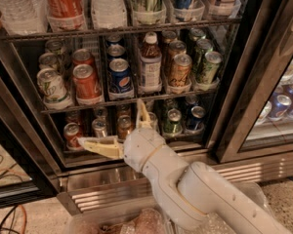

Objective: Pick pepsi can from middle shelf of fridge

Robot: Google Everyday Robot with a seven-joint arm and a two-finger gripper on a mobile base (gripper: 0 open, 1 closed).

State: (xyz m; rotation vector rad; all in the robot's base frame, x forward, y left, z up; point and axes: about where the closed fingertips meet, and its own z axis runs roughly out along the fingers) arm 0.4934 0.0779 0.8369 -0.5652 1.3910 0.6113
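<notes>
The fridge (244,96) stands open in front of me. On its middle shelf (127,99) the pepsi can (120,78) stands at the front of the third row, dark blue with a round logo, between a red cola can (87,83) and a bottle (150,65). More blue cans stand behind it. My gripper (116,127) is open and empty, its cream fingers (98,146) spread wide. It hangs below the middle shelf, in front of the lowest rack, below the pepsi can.
A white-green can (52,87) stands at the shelf's left, brown-orange (179,71) and green cans (207,68) at its right. Stacked clear cups and tall cans fill the rack above (107,6). The lowest rack holds more cans (173,121). A black door frame (254,82) stands right. A clear bin (112,218) lies below my arm.
</notes>
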